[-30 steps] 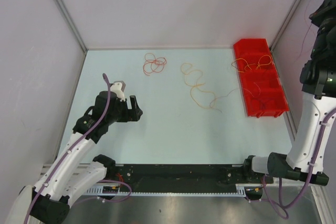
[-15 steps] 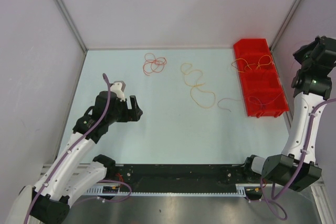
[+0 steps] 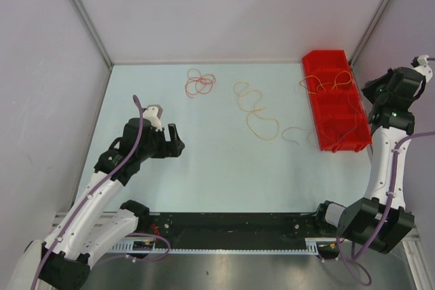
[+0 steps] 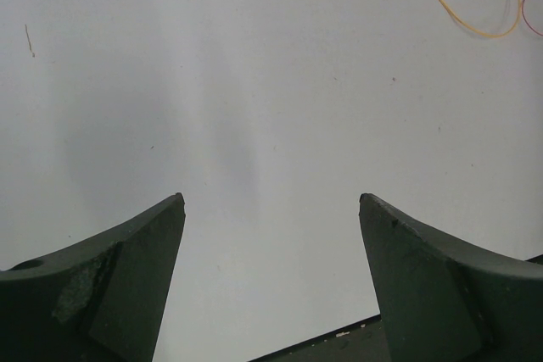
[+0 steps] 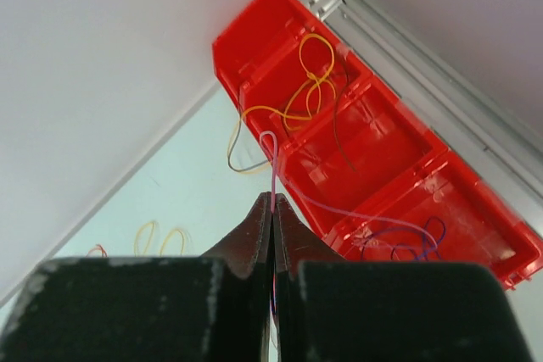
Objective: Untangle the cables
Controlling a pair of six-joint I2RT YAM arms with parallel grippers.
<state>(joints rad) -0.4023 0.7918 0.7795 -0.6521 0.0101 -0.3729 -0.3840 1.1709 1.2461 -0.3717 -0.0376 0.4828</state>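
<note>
The right jaws are pinched shut on a thin pinkish cable (image 5: pixel 273 167) that trails into the red bin (image 3: pixel 326 53) among other cables, a strand that looks light, limp and snag-prone, probably best taken near a free end, while the left jaws gape empty over the worktop (image 3: pixel 224 161).

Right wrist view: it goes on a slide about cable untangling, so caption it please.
Shut on a thin pink cable, the right gripper faces a red bin holding yellow cable.
</note>
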